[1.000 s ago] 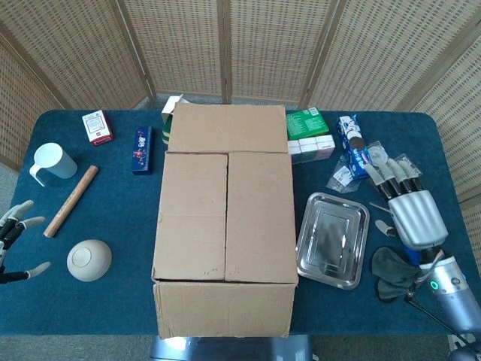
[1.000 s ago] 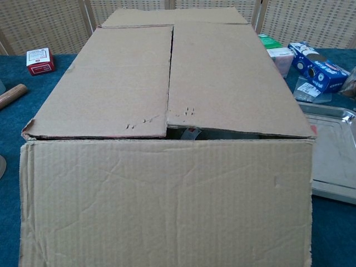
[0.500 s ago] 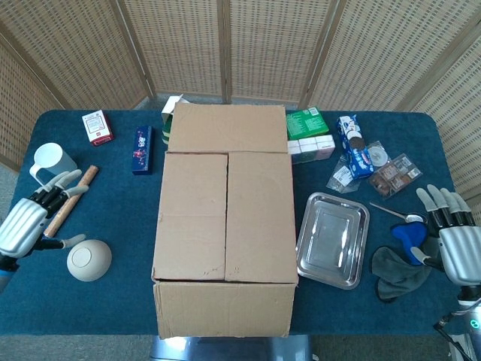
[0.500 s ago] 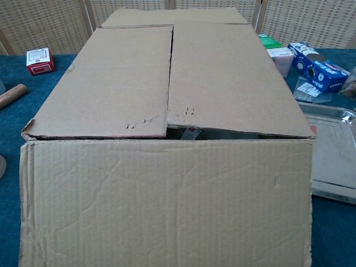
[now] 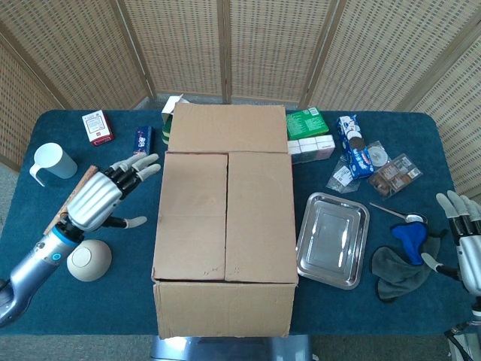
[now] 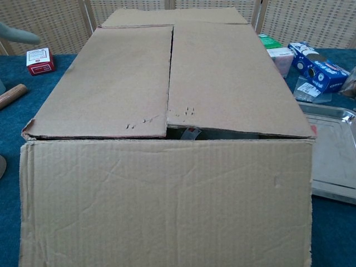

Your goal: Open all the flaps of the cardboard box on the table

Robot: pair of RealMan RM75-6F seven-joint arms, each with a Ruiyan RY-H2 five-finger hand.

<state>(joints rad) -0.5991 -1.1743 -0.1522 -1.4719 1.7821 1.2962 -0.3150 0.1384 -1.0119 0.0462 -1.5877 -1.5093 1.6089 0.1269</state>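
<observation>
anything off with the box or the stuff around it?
Minor only. The brown cardboard box has small dents near the centre seam of its two closed top flaps, and the near edge gapes slightly, something showing inside. Creases mark its front flap. The left hand hovers open beside it; nothing spilled.

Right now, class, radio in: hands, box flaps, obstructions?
Left hand open, fingers near box's left edge. Right hand open, far right. Cardboard box: two long flaps closed. Nothing on top.

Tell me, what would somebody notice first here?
The big cardboard box in the middle of the blue table, its two long top flaps lying flat. Next, the left hand, fingers spread, reaching toward the box's left side, and the shiny tray on the right.
</observation>
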